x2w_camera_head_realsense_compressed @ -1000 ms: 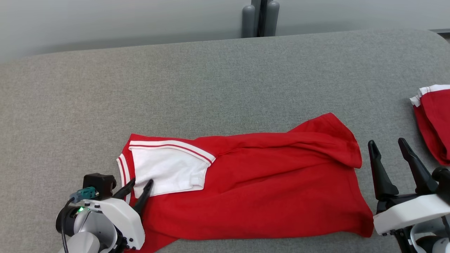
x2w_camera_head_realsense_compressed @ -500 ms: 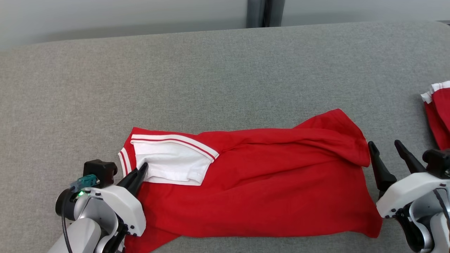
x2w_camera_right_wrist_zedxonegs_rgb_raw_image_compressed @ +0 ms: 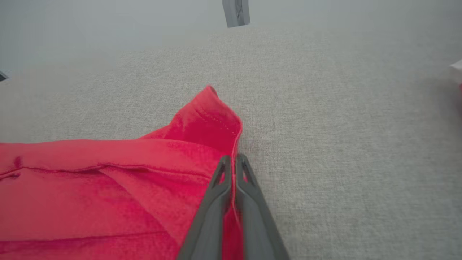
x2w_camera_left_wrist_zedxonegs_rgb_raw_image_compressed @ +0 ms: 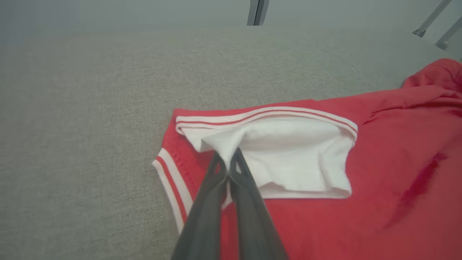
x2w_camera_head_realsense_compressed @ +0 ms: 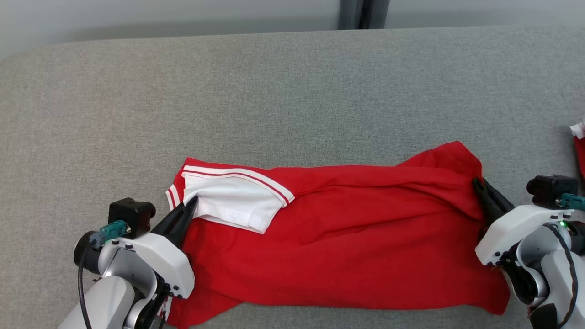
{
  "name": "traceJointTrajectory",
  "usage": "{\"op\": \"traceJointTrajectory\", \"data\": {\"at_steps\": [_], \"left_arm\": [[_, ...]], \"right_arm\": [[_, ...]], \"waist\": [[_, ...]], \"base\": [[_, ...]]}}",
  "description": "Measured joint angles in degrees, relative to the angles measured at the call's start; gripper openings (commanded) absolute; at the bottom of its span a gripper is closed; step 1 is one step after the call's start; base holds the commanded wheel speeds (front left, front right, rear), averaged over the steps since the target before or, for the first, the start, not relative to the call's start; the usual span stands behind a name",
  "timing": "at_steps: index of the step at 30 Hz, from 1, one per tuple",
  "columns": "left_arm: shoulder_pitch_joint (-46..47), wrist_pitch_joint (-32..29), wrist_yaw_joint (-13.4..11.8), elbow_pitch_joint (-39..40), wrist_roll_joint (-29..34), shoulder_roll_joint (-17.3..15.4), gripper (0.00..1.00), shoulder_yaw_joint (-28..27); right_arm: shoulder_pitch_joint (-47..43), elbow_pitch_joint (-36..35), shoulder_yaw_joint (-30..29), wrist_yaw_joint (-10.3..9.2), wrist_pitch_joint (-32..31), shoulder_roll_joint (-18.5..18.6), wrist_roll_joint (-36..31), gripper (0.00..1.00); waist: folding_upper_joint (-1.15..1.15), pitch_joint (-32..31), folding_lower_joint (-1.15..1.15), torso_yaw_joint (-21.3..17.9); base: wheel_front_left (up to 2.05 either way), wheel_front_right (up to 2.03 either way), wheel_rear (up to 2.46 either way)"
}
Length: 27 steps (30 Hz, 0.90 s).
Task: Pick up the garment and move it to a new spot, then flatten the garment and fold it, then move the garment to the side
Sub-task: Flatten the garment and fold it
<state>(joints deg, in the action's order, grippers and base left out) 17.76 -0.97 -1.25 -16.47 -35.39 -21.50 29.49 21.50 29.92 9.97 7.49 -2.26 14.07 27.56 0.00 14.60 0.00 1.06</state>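
On my screen the left fingers [x2w_camera_head_realsense_compressed: 177, 222] are pressed together with no gap, and they pinch a corner of the white panel [x2w_camera_head_realsense_compressed: 233, 208] at the left end of the garment [x2w_camera_head_realsense_compressed: 343, 242]. From the left wrist view the two fingers [x2w_camera_left_wrist_zedxonegs_rgb_raw_image_compressed: 206, 207] meet at their tips, and the white panel [x2w_camera_left_wrist_zedxonegs_rgb_raw_image_compressed: 296, 155] rises into a small peak where they bite it, just inside the striped red and white trim. The left wrist [x2w_camera_head_realsense_compressed: 146, 265] sits low at the lower left of my head view, with the fingers angled up and to the right onto the cloth.

The right fingers [x2w_camera_head_realsense_compressed: 491, 203] are drawn in just as narrow, clamped on the red hem at the garment's right end. In the right wrist view I see the hem edge running down between the fingers [x2w_camera_right_wrist_zedxonegs_rgb_raw_image_compressed: 213, 213], while the corner of the garment [x2w_camera_right_wrist_zedxonegs_rgb_raw_image_compressed: 202, 122] stands up beyond their tips. The right wrist [x2w_camera_head_realsense_compressed: 512, 228] is at the lower right, its fingers pointing up and to the left.

The garment lies stretched lengthwise on the grey tabletop [x2w_camera_head_realsense_compressed: 274, 91] between the two arms, near the front edge, its body rumpled with long creases along the far side. A second red and white cloth [x2w_camera_head_realsense_compressed: 579, 146] shows at the right edge, apart from the one I am holding
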Motion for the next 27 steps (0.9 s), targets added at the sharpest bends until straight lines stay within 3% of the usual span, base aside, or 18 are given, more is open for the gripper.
{"op": "traceJointTrajectory", "data": {"at_steps": [5,11,20,27], "left_arm": [[-0.24,1.08,-1.48,4.07,0.15,-1.24,0.00,-1.40],[0.91,-0.11,-4.69,11.15,3.27,-5.37,0.00,-2.85],[6.93,-0.51,-10.74,25.08,6.59,-9.59,0.00,-9.03],[16.86,-2.34,-11.68,32.05,9.27,-11.50,0.00,-11.12]], "right_arm": [[1.09,-3.16,1.10,0.01,3.79,2.12,1.88,0.00],[2.01,-11.49,-0.81,0.01,6.51,3.45,0.43,0.00],[3.57,-27.35,-6.81,0.01,6.31,2.32,-1.26,0.00],[6.14,-37.35,-11.80,0.01,3.22,0.82,-1.82,0.00]], "waist": [[0.00,-0.87,0.00,-0.51],[0.00,-3.27,0.00,-1.21],[0.00,-7.59,0.00,-1.42],[0.00,-10.22,0.00,-0.70]], "base": [[0.00,0.00,0.00],[0.00,0.00,0.00],[0.00,0.00,0.00],[0.00,0.00,0.00]]}}
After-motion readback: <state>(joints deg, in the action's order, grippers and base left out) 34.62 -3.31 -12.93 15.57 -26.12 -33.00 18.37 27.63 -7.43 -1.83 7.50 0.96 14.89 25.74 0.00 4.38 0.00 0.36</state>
